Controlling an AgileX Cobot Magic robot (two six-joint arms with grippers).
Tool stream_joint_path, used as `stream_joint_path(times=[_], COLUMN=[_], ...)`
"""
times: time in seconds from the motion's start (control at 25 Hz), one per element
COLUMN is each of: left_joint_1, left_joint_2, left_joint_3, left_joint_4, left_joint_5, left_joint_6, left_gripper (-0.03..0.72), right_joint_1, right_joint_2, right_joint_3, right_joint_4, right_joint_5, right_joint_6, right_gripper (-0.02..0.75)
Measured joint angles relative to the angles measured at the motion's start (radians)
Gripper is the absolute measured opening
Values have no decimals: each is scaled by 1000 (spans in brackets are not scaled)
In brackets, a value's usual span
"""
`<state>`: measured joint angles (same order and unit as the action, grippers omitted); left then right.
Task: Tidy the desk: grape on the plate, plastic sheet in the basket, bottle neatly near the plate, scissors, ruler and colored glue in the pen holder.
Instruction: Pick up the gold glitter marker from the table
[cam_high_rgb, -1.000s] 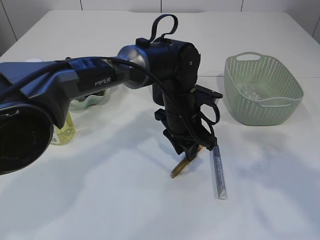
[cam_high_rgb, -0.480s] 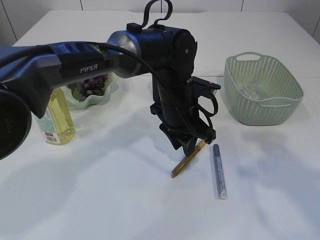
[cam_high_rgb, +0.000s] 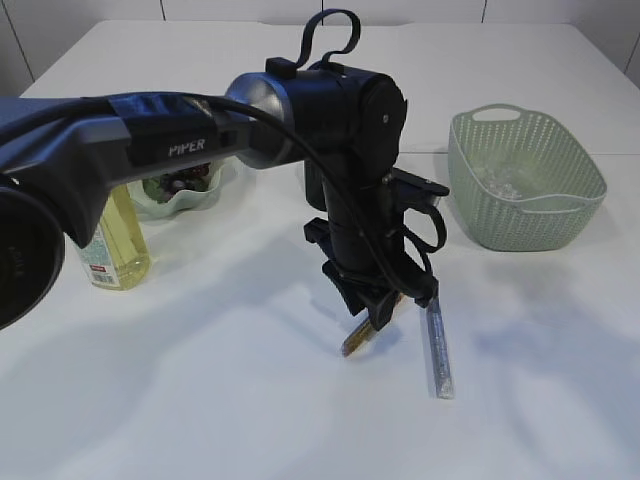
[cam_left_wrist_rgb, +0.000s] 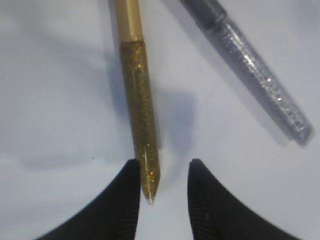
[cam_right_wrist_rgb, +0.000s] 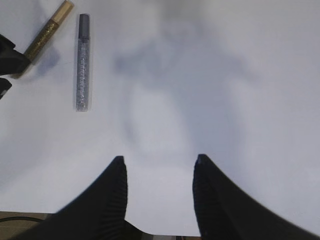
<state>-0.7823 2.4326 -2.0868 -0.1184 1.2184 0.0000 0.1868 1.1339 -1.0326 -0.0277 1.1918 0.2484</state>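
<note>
Where gold glue and silver glue lie: white tabletop.

two glitter glue pens lie side by side near the middle of the white counter: the gold glitter glue pen on the left, the silver glitter glue pen on the right. the green woven basket stands behind them to the right. far left, the yellow plastic bottle stands before the pale green wavy plate.

Arm: grey shell, white "PIPER" lettering
Wrist: black housing, silver collar
Cable: black, looped
Fingers: 2, black, ribbed
</note>
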Motion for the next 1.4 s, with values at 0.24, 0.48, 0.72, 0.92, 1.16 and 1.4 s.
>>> stream_joint_path(times=[0.24, 0.48, 0.72, 0.92, 1.16, 1.4], left_joint_1=[0, 0, 0, 0, 0, 0], left_joint_2=[0, 10, 29, 32, 53, 55], left_joint_3=[35, 35, 35, 35, 35, 35], left_joint_4=[20, 23, 27, 31, 31, 33], left_joint_5=[0, 0, 0, 0, 0, 0], left_joint_6=[-5, -5, -7, -7, -7, -7], left_gripper=[239, 239, 239, 239, 239, 239], right_joint_1=[0, 0, 0, 0, 0, 0], right_joint_2=[0, 0, 0, 0, 0, 0], right_joint_3=[0, 0, 0, 0, 0, 0], right_joint_4=[0, 0, 0, 0, 0, 0], right_joint_5=[0, -1, -1, -2, -4, -4], right_joint_6=[0, 0, 0, 0, 0, 0], right_gripper=[351, 351, 351, 350, 350, 350])
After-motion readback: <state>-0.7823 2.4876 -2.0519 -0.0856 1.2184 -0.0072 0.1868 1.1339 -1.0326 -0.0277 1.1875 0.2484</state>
